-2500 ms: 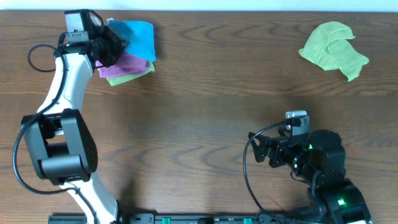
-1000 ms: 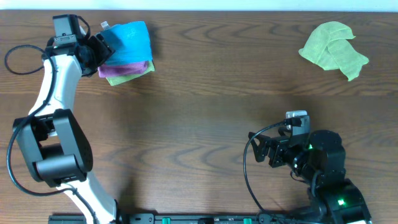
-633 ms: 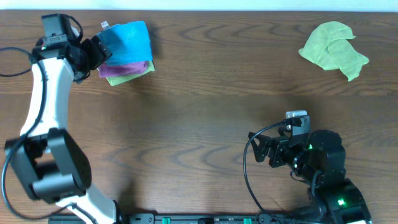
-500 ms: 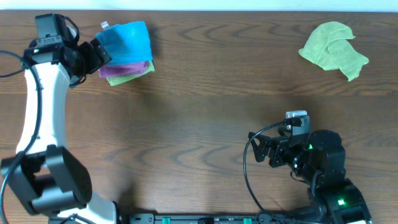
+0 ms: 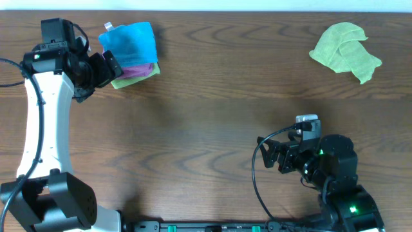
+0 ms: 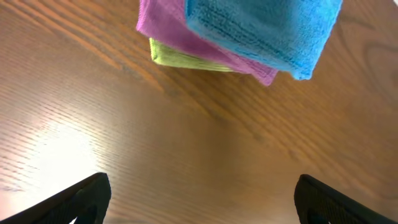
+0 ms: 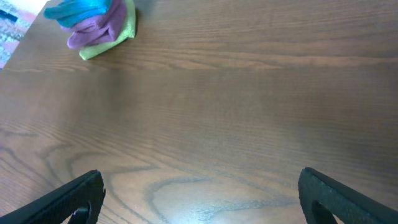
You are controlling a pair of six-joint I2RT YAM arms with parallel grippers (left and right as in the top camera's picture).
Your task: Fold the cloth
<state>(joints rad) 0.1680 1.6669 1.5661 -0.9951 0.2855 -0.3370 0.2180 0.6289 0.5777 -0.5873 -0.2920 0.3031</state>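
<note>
A crumpled light-green cloth (image 5: 346, 51) lies unfolded at the far right of the table. At the far left sits a stack of folded cloths: a blue cloth (image 5: 131, 44) (image 6: 261, 28) on top, a pink one (image 5: 136, 69) (image 6: 186, 37) beneath, and a green one (image 6: 180, 59) at the bottom. My left gripper (image 5: 108, 66) (image 6: 199, 199) hangs open just left and in front of the stack, with only bare wood between its fingers (image 6: 81, 199). Near the front right, my right gripper (image 5: 270, 154) (image 7: 202, 199) is open and holds nothing.
The wooden table (image 5: 206, 116) stretches between the stack and the crumpled cloth. The right wrist view shows the stack (image 7: 99, 25) far off at its upper left. The left arm's cable loops out past the table's left edge.
My left gripper let go of the blue cloth, opened wide and backed off the stack toward the front left. The blue cloth stays on top. The right arm has not moved.
</note>
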